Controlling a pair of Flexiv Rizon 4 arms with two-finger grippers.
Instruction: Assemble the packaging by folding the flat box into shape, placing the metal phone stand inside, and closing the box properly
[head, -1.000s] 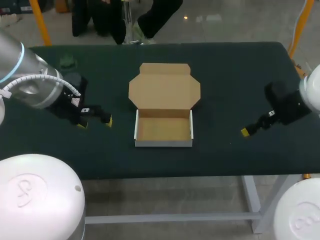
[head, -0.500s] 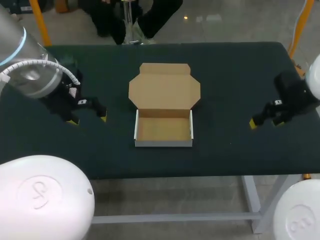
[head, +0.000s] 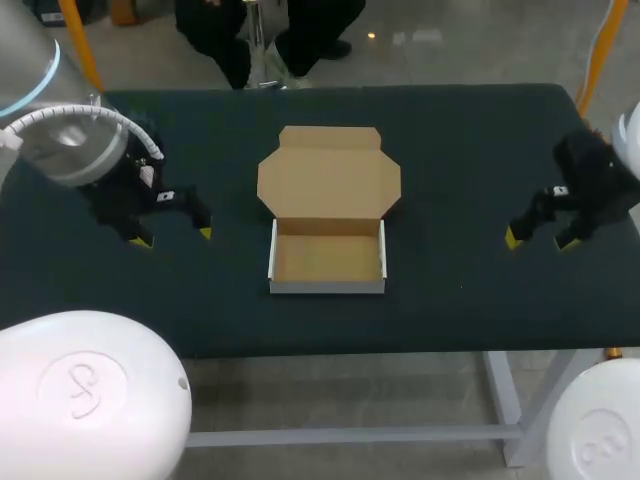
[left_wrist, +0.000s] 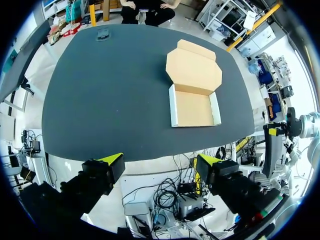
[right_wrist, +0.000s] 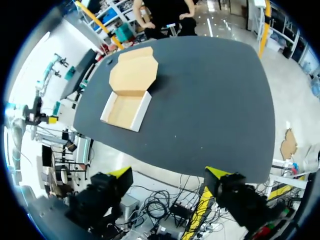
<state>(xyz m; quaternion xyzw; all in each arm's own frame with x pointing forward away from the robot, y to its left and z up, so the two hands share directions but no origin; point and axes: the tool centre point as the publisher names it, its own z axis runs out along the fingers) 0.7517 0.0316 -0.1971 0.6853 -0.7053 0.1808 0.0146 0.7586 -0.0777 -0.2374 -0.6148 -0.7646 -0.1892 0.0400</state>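
The table (head: 470, 150) has a dark, matte top with rounded corners, carried on a light grey metal frame. A cardboard box (head: 328, 258) rests directly on the top near its middle: a shallow, open tray with white outer walls and a brown inner floor, and a brown lid standing open, tilted back, on the far side of the tray. A small dark object (left_wrist: 102, 34) lies near the far left corner, well apart from the box.
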